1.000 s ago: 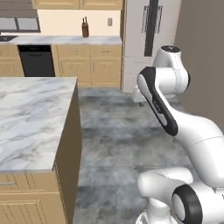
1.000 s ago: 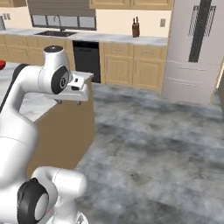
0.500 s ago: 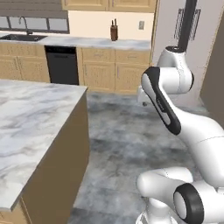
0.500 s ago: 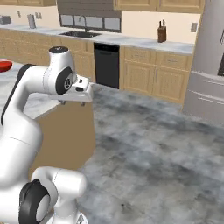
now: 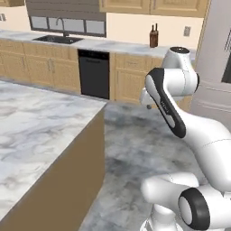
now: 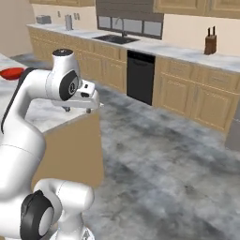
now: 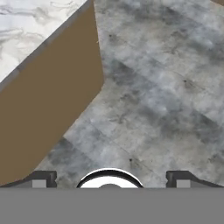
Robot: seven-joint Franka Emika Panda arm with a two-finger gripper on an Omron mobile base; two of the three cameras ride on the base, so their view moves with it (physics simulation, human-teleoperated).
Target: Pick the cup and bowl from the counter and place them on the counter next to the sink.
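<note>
One red bowl point(image 6: 11, 72) on the marble counter point(image 6: 42, 115), far-left.

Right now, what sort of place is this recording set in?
A rendered home kitchen: a sink with a curved tap is set in the far counter, a black dishwasher sits under it, and a knife block stands farther along.

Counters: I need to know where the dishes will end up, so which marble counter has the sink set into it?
The far counter along the back wall: the dark sink with its curved tap sits in it, left of the black appliance. The near island counter has no basin.
</note>
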